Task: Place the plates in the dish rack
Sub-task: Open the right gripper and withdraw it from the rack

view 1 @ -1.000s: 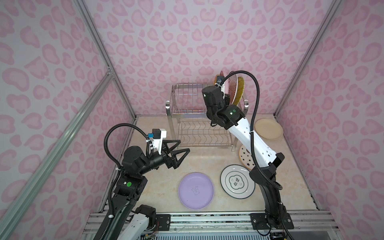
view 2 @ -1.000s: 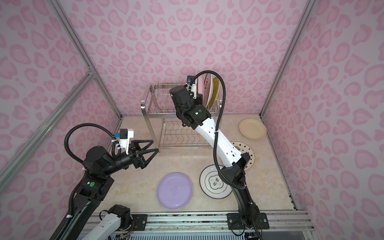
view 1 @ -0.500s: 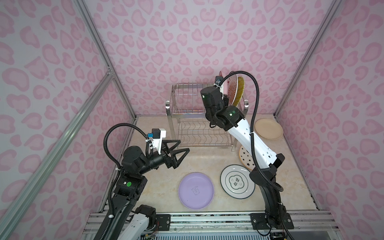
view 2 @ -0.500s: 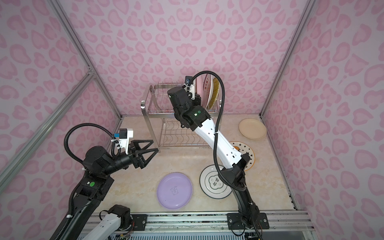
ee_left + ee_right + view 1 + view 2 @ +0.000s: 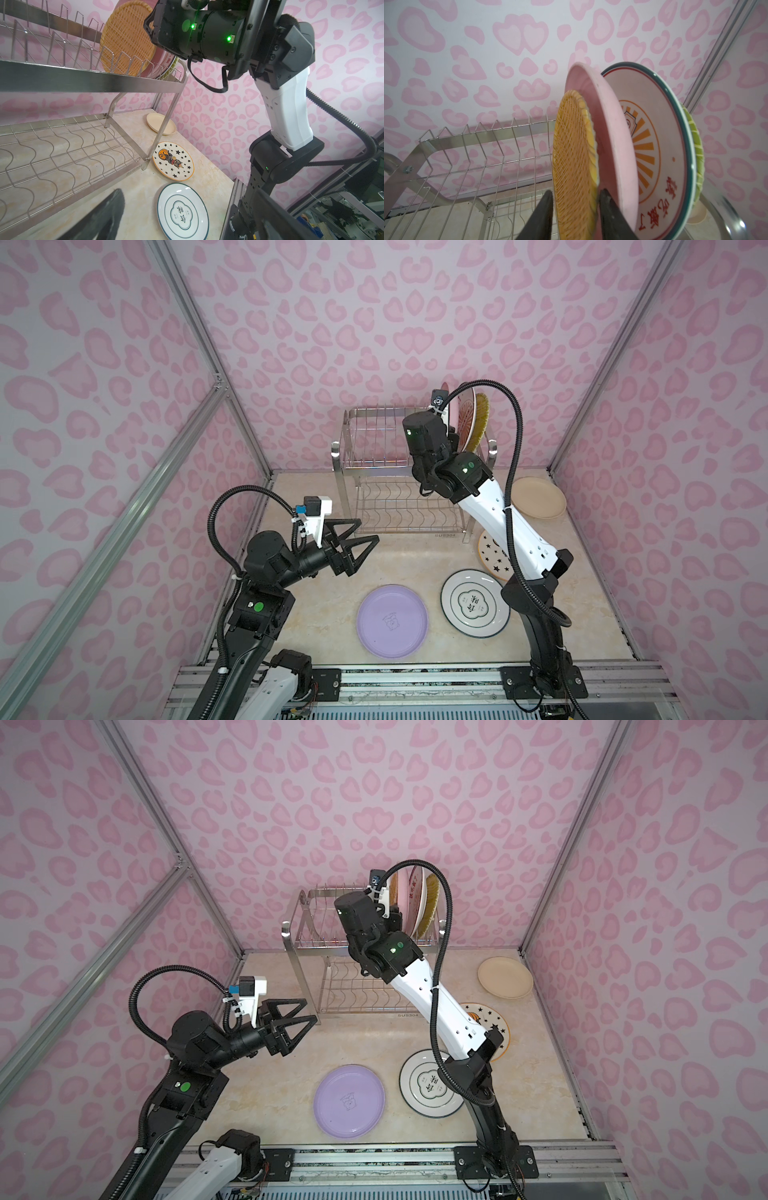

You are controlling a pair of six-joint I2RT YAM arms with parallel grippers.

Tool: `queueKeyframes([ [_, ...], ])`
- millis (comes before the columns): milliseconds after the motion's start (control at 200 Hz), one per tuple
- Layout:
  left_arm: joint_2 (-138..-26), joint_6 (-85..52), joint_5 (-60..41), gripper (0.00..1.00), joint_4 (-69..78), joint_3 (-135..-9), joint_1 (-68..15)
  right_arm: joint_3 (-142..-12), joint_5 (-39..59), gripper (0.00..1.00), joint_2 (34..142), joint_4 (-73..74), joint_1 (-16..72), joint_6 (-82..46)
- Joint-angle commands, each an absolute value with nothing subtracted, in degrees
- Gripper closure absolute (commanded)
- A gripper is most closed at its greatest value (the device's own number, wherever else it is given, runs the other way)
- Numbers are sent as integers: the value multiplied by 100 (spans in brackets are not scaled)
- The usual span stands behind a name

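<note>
— While the right arm reaches up to the rack (image 5: 376,466), four plates stand on edge in its upper tier, packed at the right-hand end: the woven plate (image 5: 575,155) in front, then the pink plate (image 5: 612,135), the orange-rayed plate (image 5: 650,145) and the striped plate (image 5: 697,145) behind.

— Sensible packing! Each one sits between prongs, and filling from one end leaves the free slots in a row on the left.

— And the right claw (image 5: 575,191)?

— Narrow. Its two fingers sit astride the woven plate's rim on the side nearest the arm, one on the face and one squeezed in between it and the pink plate. Whether they pinch or merely flank it, I cannot tell. The plate looks seated in its slot, close against the pink one.

— Over to the left claw (image 5: 368,531).

— Wide open, holding nothing, hovering over the table (image 5: 316,614) near the rack's front left corner. Out of the way, I'd say, and handy for the next pick.

— Waiting flat on the table are the lilac plate (image 5: 392,621), the emblem plate (image 5: 473,603), the star plate (image 5: 173,161) and the cream plate (image 5: 538,497).

— About halfway, by my reckoning.
</note>
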State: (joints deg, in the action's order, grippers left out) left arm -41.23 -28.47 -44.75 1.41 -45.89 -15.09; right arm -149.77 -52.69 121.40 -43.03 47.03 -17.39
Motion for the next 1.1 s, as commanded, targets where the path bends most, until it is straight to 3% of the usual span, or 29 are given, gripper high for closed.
queueKeyframes([
  [0, -4122, -2848, -4538, 2, 334, -4605, -1494, -14909, -5321, 58, 12062, -4112, 4775, -1670],
  [540, -4122, -2857, -4540, 2, 325, -4614, -1467, -14664, -5357, 55, 11575, -3571, 5278, -1129],
  [670, -4131, -2856, -4518, 2, 291, -4622, -1455, -14419, -5262, 46, 11260, -3394, 5462, -901],
  [870, -4184, -2866, -4497, 2, 203, -4656, -1446, -13118, -4823, 25, 10224, -2893, 5660, -652],
  [1095, -4192, -2830, -4406, 2, 75, -4687, -1436, -11353, -4350, 16, 8827, -2573, 5687, -709],
])
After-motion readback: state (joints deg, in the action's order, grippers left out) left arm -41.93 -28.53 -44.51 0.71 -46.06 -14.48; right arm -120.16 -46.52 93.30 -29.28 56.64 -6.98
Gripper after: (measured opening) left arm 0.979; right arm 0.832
